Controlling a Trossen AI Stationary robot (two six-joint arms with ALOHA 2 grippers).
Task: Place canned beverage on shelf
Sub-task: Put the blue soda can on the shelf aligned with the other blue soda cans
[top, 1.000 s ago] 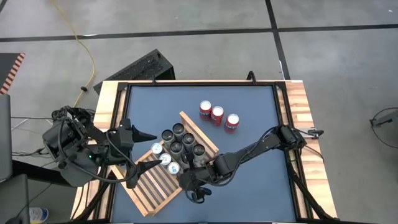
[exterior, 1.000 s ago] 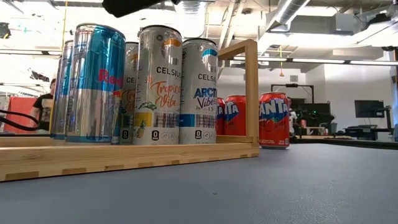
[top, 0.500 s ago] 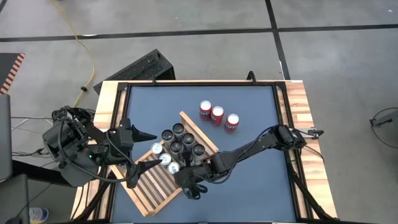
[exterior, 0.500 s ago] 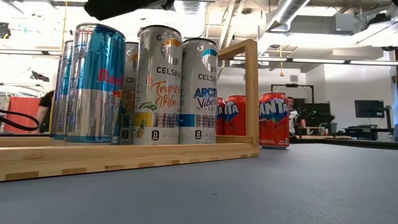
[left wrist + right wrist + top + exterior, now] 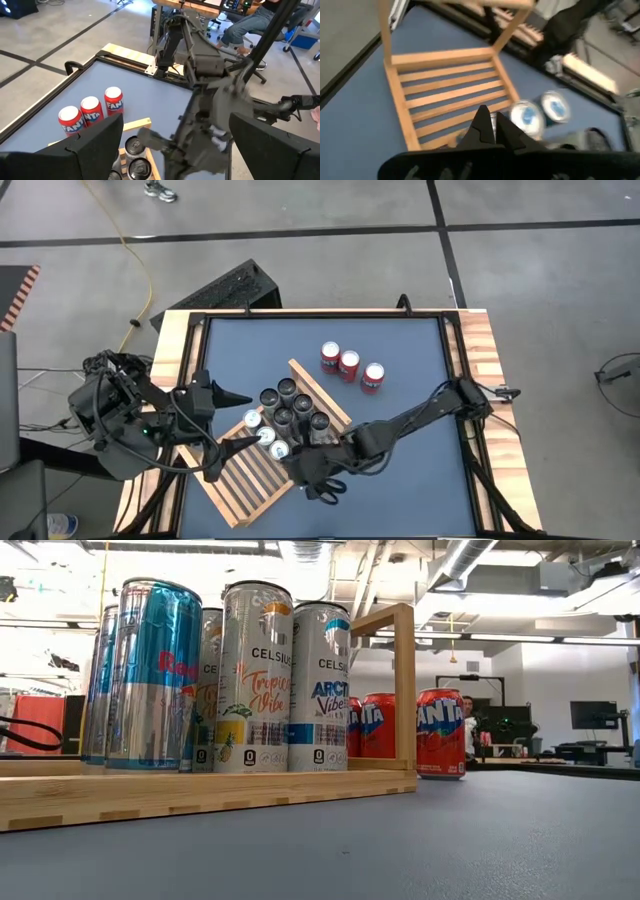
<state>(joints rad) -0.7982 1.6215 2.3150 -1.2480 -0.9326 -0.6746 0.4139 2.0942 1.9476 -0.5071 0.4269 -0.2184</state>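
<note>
The light wooden shelf (image 5: 248,476) lies flat and slanted on the blue mat at the near left. Several tall cans (image 5: 288,412) stand upright on its slats by the raised frame (image 5: 403,680). Among them are a blue and silver can (image 5: 155,675) and white Celsius cans (image 5: 258,675). My right gripper (image 5: 318,476) hovers shut over the shelf's near right corner, its fingertips (image 5: 491,124) above the slats (image 5: 445,95), holding nothing. My left gripper (image 5: 226,436) waits open at the shelf's left side, its fingers (image 5: 95,145) wide apart.
Three red Fanta cans (image 5: 347,366) stand on the mat beyond the shelf, toward the far edge. Bare mat (image 5: 410,480) lies to the shelf's right. A wooden border (image 5: 482,360) rims the table. A seated person (image 5: 250,20) shows beyond the table.
My right gripper has risen above the shelf and tipped a little, staying shut. Its dark shape has left the top of the low view. The cans and the shelf have kept still.
</note>
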